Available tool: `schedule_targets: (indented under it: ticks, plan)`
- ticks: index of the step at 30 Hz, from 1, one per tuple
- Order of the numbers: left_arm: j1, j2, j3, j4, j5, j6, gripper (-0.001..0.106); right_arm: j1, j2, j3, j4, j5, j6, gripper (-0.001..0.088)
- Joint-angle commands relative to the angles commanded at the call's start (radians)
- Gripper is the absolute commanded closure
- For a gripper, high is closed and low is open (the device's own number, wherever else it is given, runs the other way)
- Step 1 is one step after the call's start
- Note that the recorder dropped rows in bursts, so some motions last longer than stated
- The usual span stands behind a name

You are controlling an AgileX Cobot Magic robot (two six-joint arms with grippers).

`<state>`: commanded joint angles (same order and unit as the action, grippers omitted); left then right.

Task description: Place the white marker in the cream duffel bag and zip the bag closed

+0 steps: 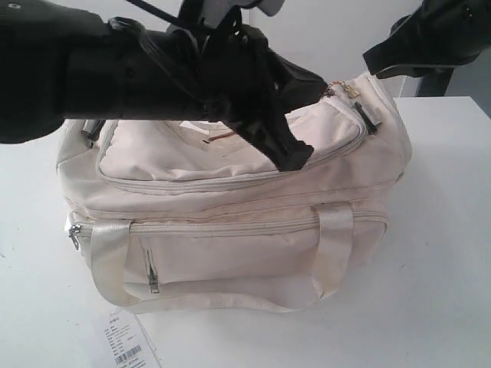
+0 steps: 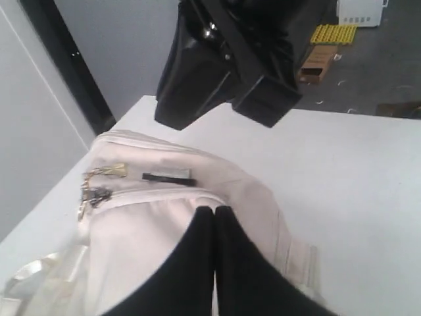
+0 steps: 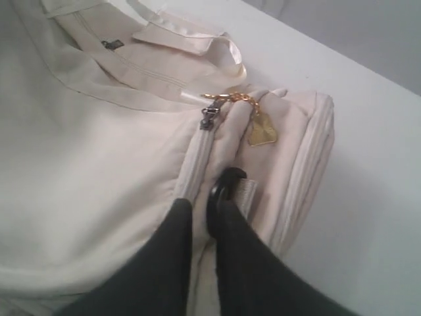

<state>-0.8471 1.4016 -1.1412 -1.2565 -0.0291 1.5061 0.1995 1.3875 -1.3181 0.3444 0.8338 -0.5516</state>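
The cream duffel bag sits in the middle of the white table. We see bare tabletop open to its right and along the front, where a paper tag lies near the front edge. Beyond the bag's right end the table's far edge is close by.

The left arm reaches across the bag's top. The left claw has its fingers pressed flat together, low over the top flap just above the curved zipper. We cannot tell whether it touches the cloth, but it pinches none of it.

The right claw hangs over the bag's right end. It is all but closed, with a sliver of cloth showing between the fingers, and grips nothing we can make out. Its tip is just beside the black buckle. Two zipper pulls and a gold tag lie just past it.
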Motion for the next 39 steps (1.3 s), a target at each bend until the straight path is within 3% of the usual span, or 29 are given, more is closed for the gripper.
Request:
schedule_targets:
  ticks: [6,8,9,10,11,14,16,22,24,31,39]
  plan:
    - [0.104,-0.008,0.002,0.002,0.051,0.017,0.105,0.000,0.000,0.000,0.023,0.048,-0.049,0.0868]
    - [0.196,-0.008,0.002,0.002,0.199,0.014,0.105,0.000,0.001,-0.007,-0.014,0.065,-0.047,0.0868]
    - [0.275,-0.008,0.002,0.002,0.358,0.009,0.105,-0.002,0.001,-0.017,-0.055,0.070,-0.042,0.0868]
    - [0.309,-0.008,0.002,0.005,0.425,-0.006,0.105,-0.002,0.001,-0.025,-0.089,0.078,-0.022,0.0868]
    - [0.390,-0.008,0.002,0.010,0.542,-0.063,0.105,-0.002,0.004,-0.043,-0.166,0.091,0.038,0.0868]
    - [0.517,-0.008,0.000,0.093,0.680,-0.213,0.105,-0.029,0.037,-0.083,-0.321,0.174,0.202,0.0868]
    - [0.578,-0.008,0.000,0.310,0.729,-0.509,0.105,-0.083,0.059,-0.087,-0.344,0.193,0.280,0.0868]
    - [0.595,-0.091,0.000,0.971,0.759,-1.068,0.105,-0.194,0.024,-0.087,-0.371,0.145,0.357,0.0868]
    - [0.595,-0.110,0.000,1.101,0.761,-1.172,0.105,-0.211,0.013,-0.087,-0.371,0.145,0.389,0.0868]
    - [0.595,-0.174,0.002,1.238,0.753,-1.336,0.105,-0.220,-0.067,-0.056,-0.371,0.120,0.399,0.0868]
    - [0.595,-0.310,0.123,1.239,0.595,-1.366,0.105,-0.220,-0.253,0.153,-0.350,-0.141,0.399,0.0868]
